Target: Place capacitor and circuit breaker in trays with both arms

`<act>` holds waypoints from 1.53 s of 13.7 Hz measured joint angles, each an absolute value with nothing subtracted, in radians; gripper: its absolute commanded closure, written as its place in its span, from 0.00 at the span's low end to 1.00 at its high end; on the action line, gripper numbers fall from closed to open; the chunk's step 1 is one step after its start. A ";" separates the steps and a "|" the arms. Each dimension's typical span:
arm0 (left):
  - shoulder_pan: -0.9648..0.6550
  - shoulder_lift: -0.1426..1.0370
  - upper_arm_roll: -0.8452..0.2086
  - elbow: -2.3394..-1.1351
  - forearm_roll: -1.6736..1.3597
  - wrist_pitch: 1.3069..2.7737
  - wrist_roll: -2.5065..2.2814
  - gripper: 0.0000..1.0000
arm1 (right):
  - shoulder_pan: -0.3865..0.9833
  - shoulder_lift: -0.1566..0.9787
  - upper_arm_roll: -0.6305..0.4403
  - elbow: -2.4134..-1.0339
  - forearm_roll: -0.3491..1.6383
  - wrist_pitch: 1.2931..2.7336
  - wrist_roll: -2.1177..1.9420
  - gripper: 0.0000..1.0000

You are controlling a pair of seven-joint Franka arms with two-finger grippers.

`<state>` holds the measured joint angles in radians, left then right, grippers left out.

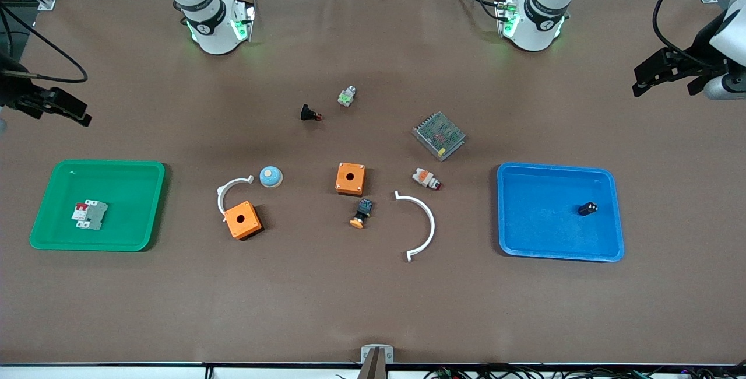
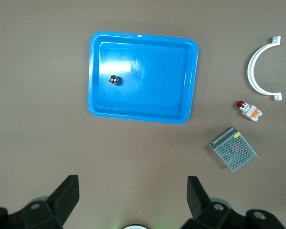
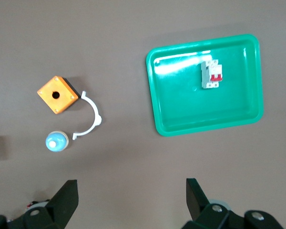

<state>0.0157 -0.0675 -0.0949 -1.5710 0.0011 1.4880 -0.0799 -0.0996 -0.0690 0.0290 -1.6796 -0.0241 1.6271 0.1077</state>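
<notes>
The capacitor [image 1: 587,209], a tiny dark cylinder, lies in the blue tray [image 1: 556,255] toward the left arm's end of the table; it also shows in the left wrist view [image 2: 115,80] in that tray [image 2: 138,117]. The circuit breaker [image 1: 90,214], a white-grey block with a red switch, lies in the green tray [image 1: 87,246] toward the right arm's end; the right wrist view shows it [image 3: 211,75] in that tray [image 3: 205,128]. My left gripper [image 1: 664,84] [image 2: 132,195] is open and empty, high over bare table beside the blue tray. My right gripper [image 1: 64,108] [image 3: 132,195] is open and empty, high over bare table beside the green tray.
Between the trays lie two orange boxes [image 1: 350,178] [image 1: 243,220], two white arcs [image 1: 424,224] [image 1: 230,189], a blue dome [image 1: 271,176], a silver mesh box [image 1: 439,135], a white-and-orange button [image 1: 426,179], a black-and-orange button [image 1: 362,213], a black flanged part [image 1: 309,113] and a small silver-green part [image 1: 347,96].
</notes>
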 measured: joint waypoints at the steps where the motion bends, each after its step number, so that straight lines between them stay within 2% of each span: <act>1: 0.016 -0.068 -0.100 -1.571 0.001 1.488 -0.082 0.00 | -0.100 -0.069 0.028 -1.652 -0.024 1.621 0.108 0.00; 4: 0.016 -0.068 -0.101 -1.571 0.006 1.488 -0.083 0.00 | -0.100 -0.069 0.027 -1.616 -0.023 1.616 0.108 0.00; 21: 0.016 -0.058 -0.102 -1.558 0.072 1.489 -0.083 0.00 | -0.100 -0.054 0.027 -1.612 -0.020 1.617 0.108 0.00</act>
